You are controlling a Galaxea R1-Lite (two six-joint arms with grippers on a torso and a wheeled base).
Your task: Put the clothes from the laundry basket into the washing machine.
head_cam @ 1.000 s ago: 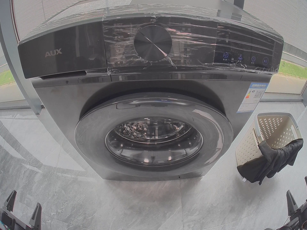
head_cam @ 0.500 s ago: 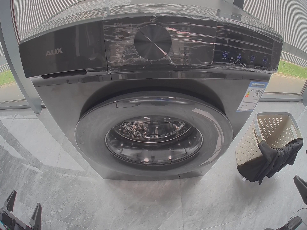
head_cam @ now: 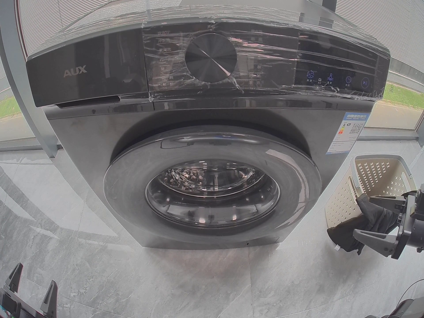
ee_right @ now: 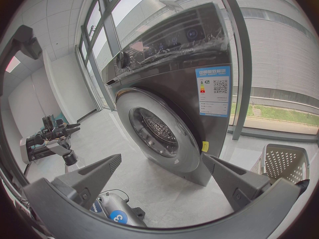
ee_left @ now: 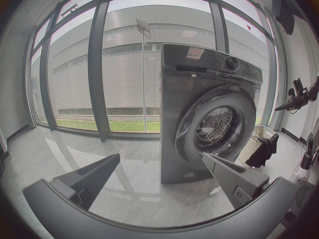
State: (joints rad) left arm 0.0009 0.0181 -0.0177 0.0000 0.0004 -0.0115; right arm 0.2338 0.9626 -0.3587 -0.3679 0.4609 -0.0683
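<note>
- Left tool [head_cam: 33, 285], low at the near left, spread wide, holding nothing.
- Right tool [head_cam: 362, 216], wide and empty, hangs above the black garment [head_cam: 342, 237], apart from it.
- The garment drapes over the front rim of the cream perforated plastic laundry basket [head_cam: 382, 173], right of the grey front-loading washing machine [head_cam: 88, 131].

Floor [head_cam: 185, 279]: we see glossy grey marbled tiles
Windows [ee_left: 71, 83]: tall panes in dark frames along the floor's far edge
Outside: we see a grey slatted building [ee_left: 126, 67] and a grass strip [ee_left: 129, 126]

One washing machine [head_cam: 212, 124] – one basket [head_cam: 342, 199] – one garment [head_cam: 349, 237].
</note>
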